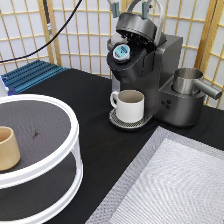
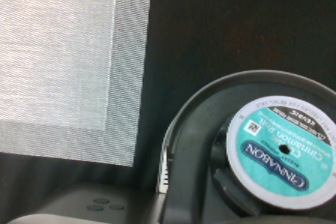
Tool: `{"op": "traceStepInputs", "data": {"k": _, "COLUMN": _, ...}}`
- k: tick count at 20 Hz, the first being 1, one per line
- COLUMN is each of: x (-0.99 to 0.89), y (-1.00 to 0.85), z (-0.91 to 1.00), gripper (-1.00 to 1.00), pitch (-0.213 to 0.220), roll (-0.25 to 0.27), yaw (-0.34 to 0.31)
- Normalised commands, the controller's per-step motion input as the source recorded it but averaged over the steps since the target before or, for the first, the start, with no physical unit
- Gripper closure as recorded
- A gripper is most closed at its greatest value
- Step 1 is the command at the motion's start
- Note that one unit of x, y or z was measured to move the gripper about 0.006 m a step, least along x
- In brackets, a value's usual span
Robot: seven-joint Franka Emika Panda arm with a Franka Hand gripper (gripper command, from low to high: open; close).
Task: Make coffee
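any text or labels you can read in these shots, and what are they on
"CINNABON": on the teal field of the pod foil, seated in the open brewer.
Small print around the foil's rim and a small code square: too blurred to read.
Brewer buttons: no readable marks.
Mug, tan cup: no text.
Gripper: no text.

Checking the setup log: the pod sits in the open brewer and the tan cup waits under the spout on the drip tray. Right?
Not quite. The pod does sit in the open brewer, but the exterior view shows the cream mug on the drip tray. The tan cup stands on the white turntable. The pincer is in view above the brewer.
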Motion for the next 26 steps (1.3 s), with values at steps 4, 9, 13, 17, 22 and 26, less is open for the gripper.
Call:
{"op": "traceStepInputs", "data": {"k": 4, "x": 0.12, "y": -0.02, "z": -0.11, "gripper": -1.00, "pitch": 0.072, "roll": -0.030, "yaw": 0.000}}
{"op": "traceStepInputs", "data": {"k": 9, "x": 0.04, "y": -0.19, "z": -0.25, "gripper": -1.00, "pitch": 0.068, "roll": 0.003, "yaw": 0.000}}
{"op": "traceStepInputs", "data": {"k": 13, "x": 0.06, "y": -0.27, "z": -0.30, "gripper": -1.00, "pitch": 0.072, "roll": 0.028, "yaw": 0.000}}
{"op": "traceStepInputs", "data": {"k": 17, "x": 0.11, "y": -0.27, "z": -0.19, "gripper": -1.00, "pitch": 0.098, "roll": 0.063, "yaw": 0.000}}
{"op": "traceStepInputs", "data": {"k": 22, "x": 0.09, "y": -0.48, "z": -0.13, "gripper": -1.00, "pitch": 0.120, "roll": 0.137, "yaw": 0.000}}
{"op": "traceStepInputs", "data": {"k": 26, "x": 0.00, "y": -0.65, "z": -0.02, "gripper": -1.00, "pitch": 0.132, "roll": 0.175, "yaw": 0.000}}
